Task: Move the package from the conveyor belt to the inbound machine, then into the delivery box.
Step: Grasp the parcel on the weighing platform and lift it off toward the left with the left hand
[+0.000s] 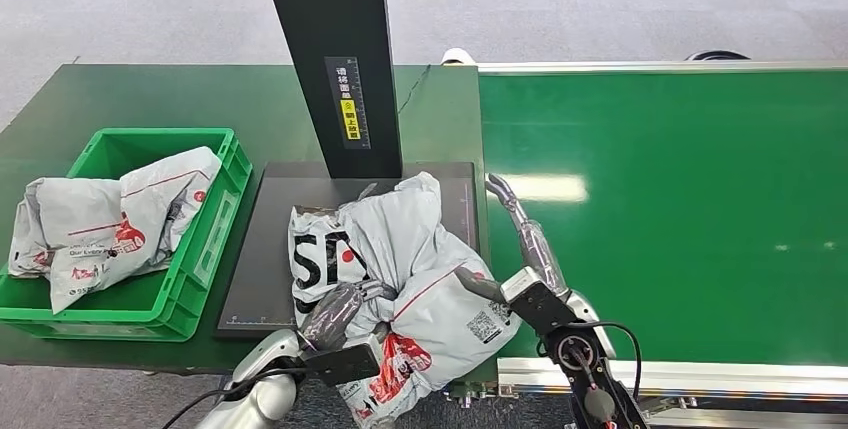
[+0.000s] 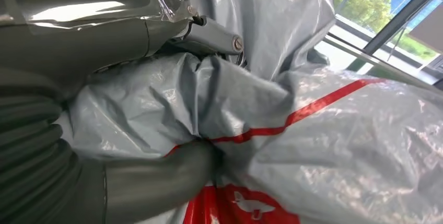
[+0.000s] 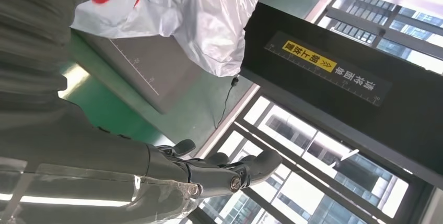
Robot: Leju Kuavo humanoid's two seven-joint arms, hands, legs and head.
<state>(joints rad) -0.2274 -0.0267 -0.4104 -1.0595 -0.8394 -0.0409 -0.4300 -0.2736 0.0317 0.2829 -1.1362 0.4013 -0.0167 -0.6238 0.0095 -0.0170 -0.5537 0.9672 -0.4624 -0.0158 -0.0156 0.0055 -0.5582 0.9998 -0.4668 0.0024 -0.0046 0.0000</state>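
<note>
On my far left the green delivery box holds other grey bags. My left hand is clamped into the grey package, which lies on the inbound machine's dark plate. My right hand rests beside it, fingers apart, over the conveyor belt.

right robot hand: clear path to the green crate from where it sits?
Probably not directly. The right robot hand sits at the package's conveyor side; the package and the left robot hand gripping it lie between it and the green crate.
</note>
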